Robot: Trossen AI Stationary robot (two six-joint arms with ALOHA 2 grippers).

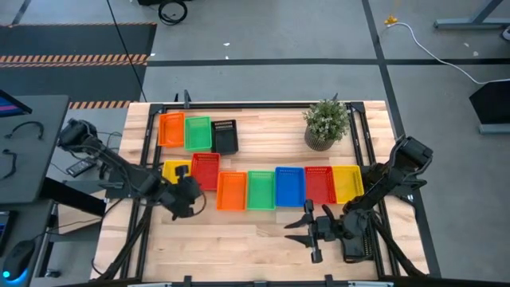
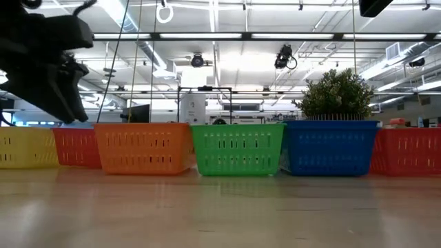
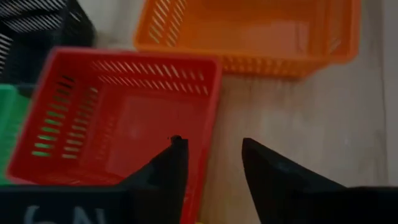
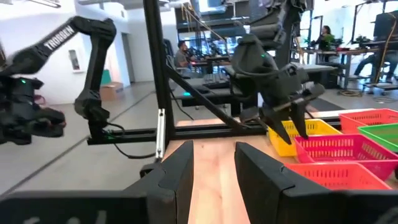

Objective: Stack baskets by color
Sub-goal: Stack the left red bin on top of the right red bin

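High view: nothing looks stacked by colour yet; a front row of baskets sits side by side, orange basket (image 1: 231, 191), green basket (image 1: 260, 190), blue basket (image 1: 289, 186), a red one and a yellow one to their right; a second red basket (image 1: 205, 170) and a yellow basket (image 1: 176, 169) lie at the row's left end; orange, green and black ones sit farther back; the left gripper (image 1: 189, 197) hangs over the second red basket's rim, fingers spread, gripping nothing; the right gripper (image 1: 307, 229) waits near the front edge, parted and empty; every pairing appears still to do
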